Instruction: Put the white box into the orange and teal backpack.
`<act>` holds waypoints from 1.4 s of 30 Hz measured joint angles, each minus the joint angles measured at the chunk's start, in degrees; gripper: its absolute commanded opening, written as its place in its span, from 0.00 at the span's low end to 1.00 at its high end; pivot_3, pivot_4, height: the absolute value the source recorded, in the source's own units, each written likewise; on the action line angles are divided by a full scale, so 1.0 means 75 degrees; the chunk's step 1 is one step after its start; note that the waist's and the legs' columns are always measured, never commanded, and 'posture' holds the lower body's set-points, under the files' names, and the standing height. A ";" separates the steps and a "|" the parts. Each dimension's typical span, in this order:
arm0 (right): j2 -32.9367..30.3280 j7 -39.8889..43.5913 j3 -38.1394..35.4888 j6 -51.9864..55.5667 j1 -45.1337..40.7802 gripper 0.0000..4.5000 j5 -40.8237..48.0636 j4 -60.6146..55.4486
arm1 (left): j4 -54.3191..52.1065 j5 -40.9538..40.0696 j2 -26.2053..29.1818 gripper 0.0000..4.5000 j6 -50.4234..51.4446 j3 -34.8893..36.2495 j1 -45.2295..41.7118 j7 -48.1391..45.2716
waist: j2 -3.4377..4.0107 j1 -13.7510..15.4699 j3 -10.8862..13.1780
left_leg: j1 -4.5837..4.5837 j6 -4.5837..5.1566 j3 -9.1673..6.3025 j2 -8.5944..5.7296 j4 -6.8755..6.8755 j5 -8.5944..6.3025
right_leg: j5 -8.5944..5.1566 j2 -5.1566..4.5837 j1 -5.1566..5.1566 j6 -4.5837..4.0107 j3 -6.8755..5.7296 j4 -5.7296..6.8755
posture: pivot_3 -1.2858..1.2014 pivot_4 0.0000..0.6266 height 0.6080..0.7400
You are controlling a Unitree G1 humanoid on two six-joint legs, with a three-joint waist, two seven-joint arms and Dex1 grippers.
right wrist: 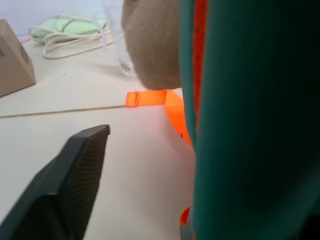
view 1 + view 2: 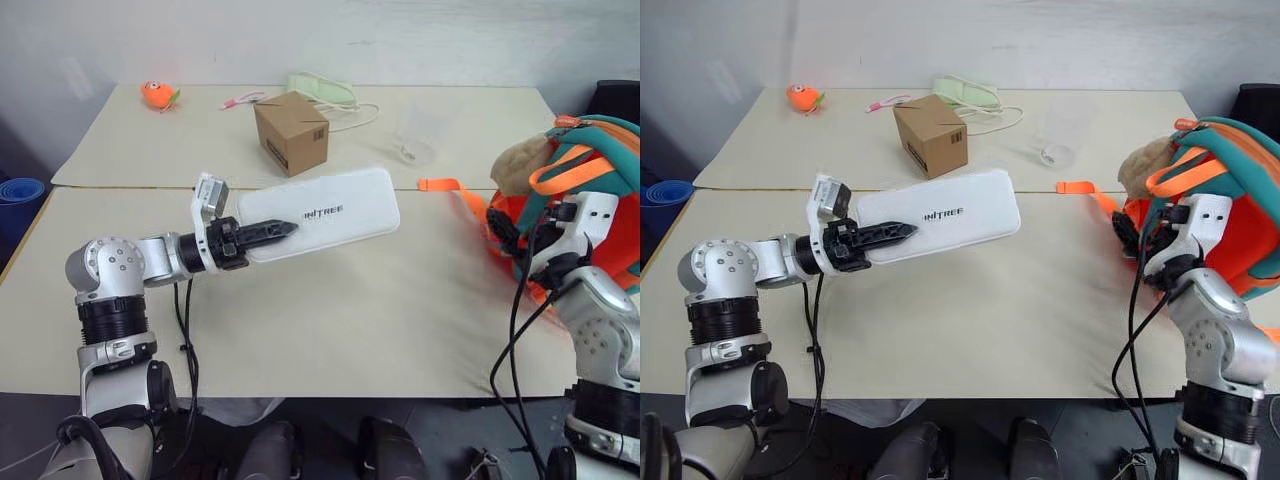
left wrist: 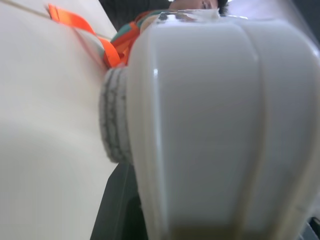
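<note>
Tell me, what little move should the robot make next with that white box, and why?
Probably carry the white box rightward toward the orange and teal backpack. The left gripper holds the box by one end, lifted off the table, with open tabletop between it and the backpack, where the right gripper sits.
</note>
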 measured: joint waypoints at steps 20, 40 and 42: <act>-0.2349 0.4422 0.0496 0.1994 0.1195 0.01 0.4648 -0.3537 | -0.0354 0.0084 0.0474 0.28 -0.3442 -0.0387 -0.0117 -0.0253 | -0.0011 -0.0054 0.0011 | 0.0001 -0.0007 -0.0002 0.0018 -0.0004 -0.0001 | 0.0002 0.0008 0.0005 0.0002 -0.0014 -0.0013 | 0.52 0.24 1.00; -0.4125 0.5455 -0.0320 0.2672 0.2536 0.01 0.5242 -0.3473 | -0.0548 -0.0499 0.1720 0.28 -0.3927 -0.0413 -0.0284 -0.1965 | -0.0077 0.0095 0.0050 | -0.0001 -0.0003 -0.0014 0.0019 0.0009 -0.0014 | 0.0004 -0.0007 0.0020 -0.0001 -0.0015 -0.0021 | 0.52 0.24 1.00; -0.4124 0.5477 -0.0315 0.2675 0.2526 0.01 0.5239 -0.3388 | -0.0718 -0.0473 0.1895 0.28 -0.4049 -0.0539 -0.0174 -0.2275 | -0.0077 0.0107 0.0050 | -0.0002 -0.0002 -0.0012 0.0017 0.0010 -0.0015 | 0.0004 -0.0008 0.0021 -0.0001 -0.0025 -0.0026 | 0.52 0.24 1.00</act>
